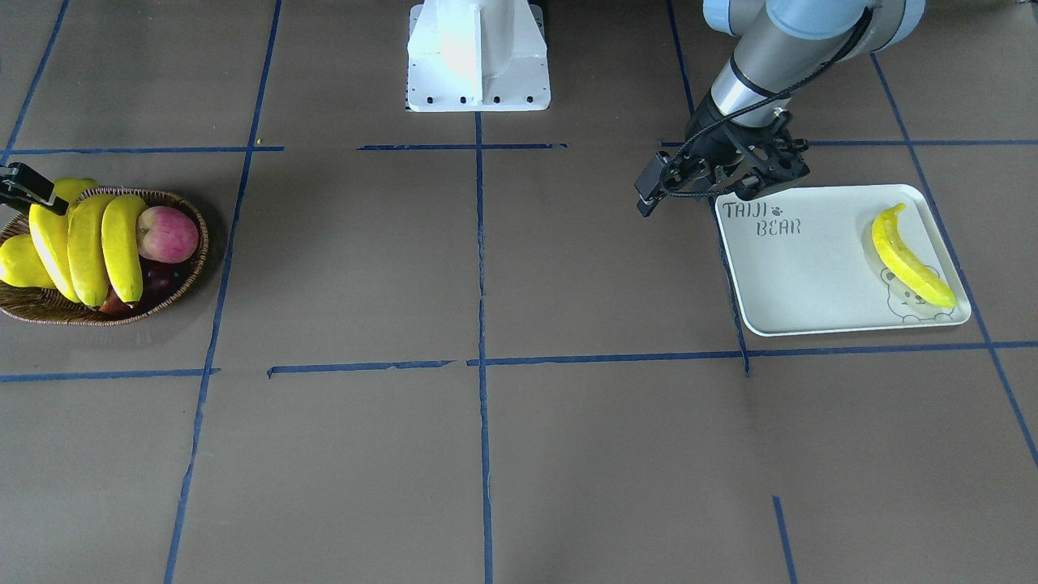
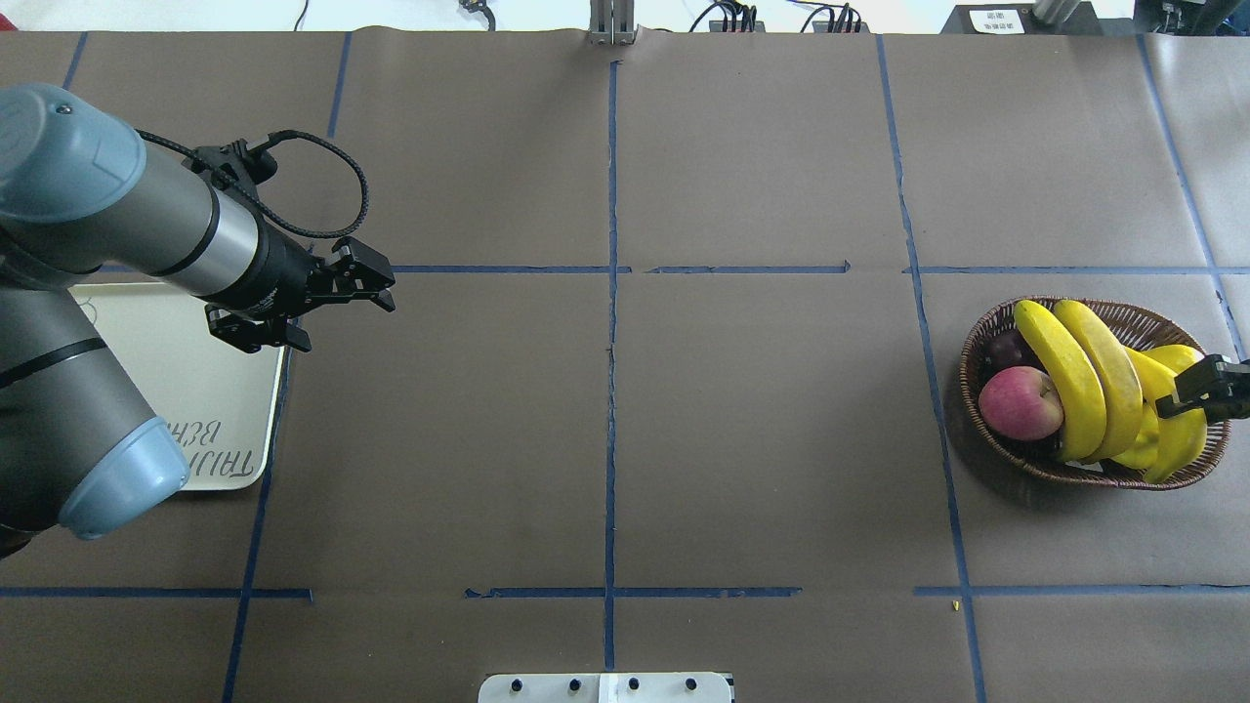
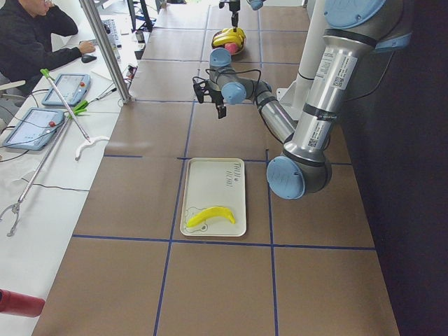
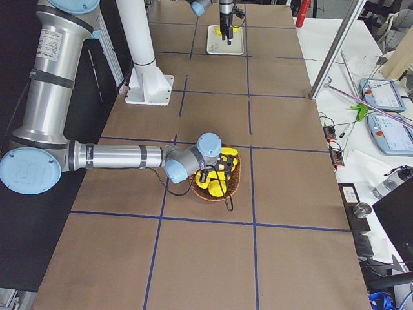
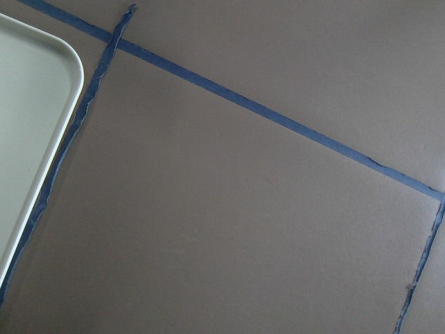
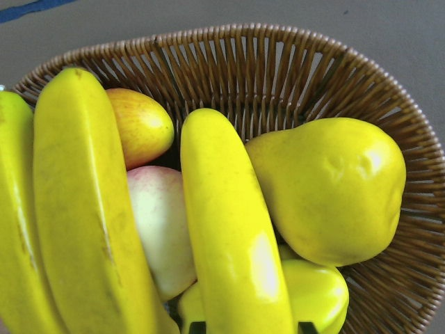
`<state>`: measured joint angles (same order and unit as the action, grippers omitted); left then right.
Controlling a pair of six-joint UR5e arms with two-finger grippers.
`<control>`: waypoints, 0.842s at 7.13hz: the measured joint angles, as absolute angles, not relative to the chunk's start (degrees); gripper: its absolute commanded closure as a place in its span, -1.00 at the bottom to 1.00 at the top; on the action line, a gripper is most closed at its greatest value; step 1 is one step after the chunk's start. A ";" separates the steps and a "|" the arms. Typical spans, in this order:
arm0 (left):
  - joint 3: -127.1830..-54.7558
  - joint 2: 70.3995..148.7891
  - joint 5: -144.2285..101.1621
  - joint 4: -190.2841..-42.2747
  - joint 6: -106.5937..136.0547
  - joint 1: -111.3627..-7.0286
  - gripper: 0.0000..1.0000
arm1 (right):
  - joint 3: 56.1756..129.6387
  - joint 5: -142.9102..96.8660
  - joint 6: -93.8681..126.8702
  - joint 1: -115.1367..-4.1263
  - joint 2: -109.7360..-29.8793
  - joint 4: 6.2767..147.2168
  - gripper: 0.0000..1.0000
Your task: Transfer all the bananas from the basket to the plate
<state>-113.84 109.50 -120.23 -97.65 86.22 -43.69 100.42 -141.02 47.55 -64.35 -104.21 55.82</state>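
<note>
Presently my right gripper (image 2: 1203,386) is down in the basket (image 2: 1035,467), with one jaw on each flank of a banana (image 6: 229,229). I cannot tell whether the jaws pinch it or only bracket it. The banana lies in the basket among the other fruit. Just outside one jaw is a squat yellow pear (image 6: 334,188), close against that banana. Outside the other jaw are two more bananas (image 1: 87,251) side by side, with a red apple (image 1: 166,234) beyond them.

My left gripper (image 1: 766,177) hangs over the worktop (image 1: 486,454), jaws released with nothing between them. Just beside them is the lettered corner of the plate (image 1: 811,276). A fourth banana (image 1: 910,258) rests on the plate at the end far from these jaws, well apart from them, across the printed bear outline.
</note>
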 measured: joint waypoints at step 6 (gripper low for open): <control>-114.69 109.58 -120.24 -97.69 86.28 -43.72 -0.99 | 107.81 -140.42 45.17 -77.58 -103.72 56.83 1.00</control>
<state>-114.69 109.58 -120.24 -97.69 86.28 -43.72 107.81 -140.42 45.17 -77.58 -103.72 56.83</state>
